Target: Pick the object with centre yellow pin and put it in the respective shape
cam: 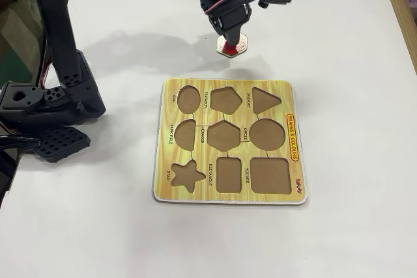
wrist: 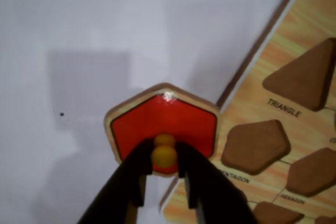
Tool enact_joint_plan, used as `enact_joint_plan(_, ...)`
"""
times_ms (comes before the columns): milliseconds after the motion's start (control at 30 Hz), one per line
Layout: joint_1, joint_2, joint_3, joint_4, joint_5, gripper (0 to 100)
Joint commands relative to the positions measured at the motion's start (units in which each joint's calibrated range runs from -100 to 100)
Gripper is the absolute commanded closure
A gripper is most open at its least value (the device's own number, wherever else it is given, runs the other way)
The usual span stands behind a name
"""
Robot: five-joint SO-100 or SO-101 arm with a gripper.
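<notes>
A red hexagon piece (wrist: 168, 119) with a wooden rim and a yellow centre pin (wrist: 165, 155) is at the lower middle of the wrist view. My gripper (wrist: 165, 162) is shut on that pin, one black finger on each side. In the fixed view the piece (cam: 242, 43) is under the gripper (cam: 228, 43), beyond the far edge of the shape board (cam: 228, 84). I cannot tell whether the piece rests on the table or hangs just above it. The empty pentagon recess (wrist: 255, 145) is just right of the piece; it also shows in the fixed view (cam: 225, 99).
The board has several other empty recesses, among them a triangle (wrist: 304, 77), a hexagon (wrist: 312, 171), a circle (cam: 266, 133) and a star (cam: 187, 175). The arm's base (cam: 39, 109) stands at the left. A wooden edge (cam: 401, 4) runs along the top right.
</notes>
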Motion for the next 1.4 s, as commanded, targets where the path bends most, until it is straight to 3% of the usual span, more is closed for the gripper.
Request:
enact_joint_plan(0, 3.3, -5.8, 1.4, -0.5, 0.2, 99)
enact_joint_plan(800, 24.9, -12.3, 7.3, -0.3, 0.2, 99)
enact_joint_plan(1033, 26.9, -12.3, 11.1, -0.4, 0.3, 99)
enact_joint_plan(1367, 32.3, -12.1, 11.8, -0.6, 13.7, 99)
